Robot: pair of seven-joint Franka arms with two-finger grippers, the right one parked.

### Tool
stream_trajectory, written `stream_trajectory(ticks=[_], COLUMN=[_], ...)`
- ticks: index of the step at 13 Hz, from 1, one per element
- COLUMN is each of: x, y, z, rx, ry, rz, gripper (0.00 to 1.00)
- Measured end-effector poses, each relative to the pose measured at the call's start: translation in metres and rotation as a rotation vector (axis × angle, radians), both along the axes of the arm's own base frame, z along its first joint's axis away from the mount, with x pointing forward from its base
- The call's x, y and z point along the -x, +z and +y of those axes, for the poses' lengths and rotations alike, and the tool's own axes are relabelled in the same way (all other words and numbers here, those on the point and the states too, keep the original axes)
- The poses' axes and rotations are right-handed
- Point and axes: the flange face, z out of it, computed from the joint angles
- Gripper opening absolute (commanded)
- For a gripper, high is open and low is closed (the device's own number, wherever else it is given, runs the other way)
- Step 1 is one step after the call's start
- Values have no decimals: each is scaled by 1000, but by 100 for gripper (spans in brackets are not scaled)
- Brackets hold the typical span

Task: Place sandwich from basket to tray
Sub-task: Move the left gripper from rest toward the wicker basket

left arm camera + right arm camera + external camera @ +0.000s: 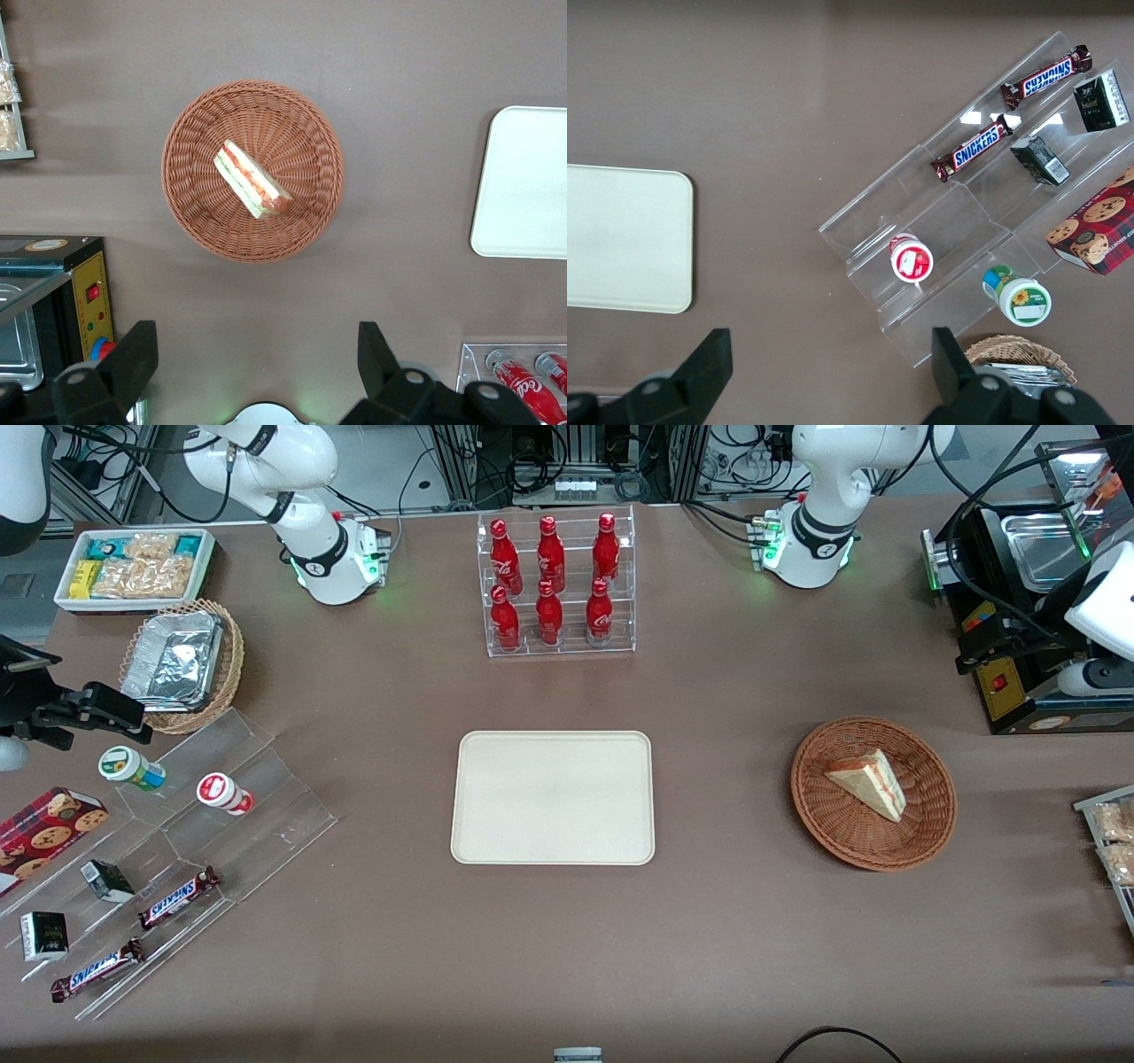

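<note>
The sandwich is the thing to move, but taking the scene from the biggest item down, the brown bench is carrying everything. The tray is lying flat and bare near the middle of the bench. The basket is sitting well apart from the tray, toward the working arm's end of the bench, with open bench between the two. A clear rack of red bottles is standing farther from the front camera than the tray.

The sandwich is lying on its side in the middle of the basket, with its red and green filling edge showing. In the wrist view the wedge is stretching diagonally across the basket floor, clear of the rim all round.

The hand is hanging high above the bench with its two fingers spread wide and holding nothing. It is sitting off the basket's edge, not over the sandwich, so I judge the coming move calls for a short shift over the basket and then a descent. Because the sandwich's long axis is running oblique to the line between the fingers, the wrist will probably need some turning so the fingers close across the short width of the bread.
</note>
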Motion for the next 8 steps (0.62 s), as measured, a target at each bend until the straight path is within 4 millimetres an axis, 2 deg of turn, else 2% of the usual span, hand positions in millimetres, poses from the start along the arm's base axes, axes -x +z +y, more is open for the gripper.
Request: stream_trajectory(ticks=[6, 8], x=[-1, -4], y=[-1, -8], z=[0, 2], rx=[1, 0], ry=[0, 8], rz=[3, 15], gripper=[100, 100])
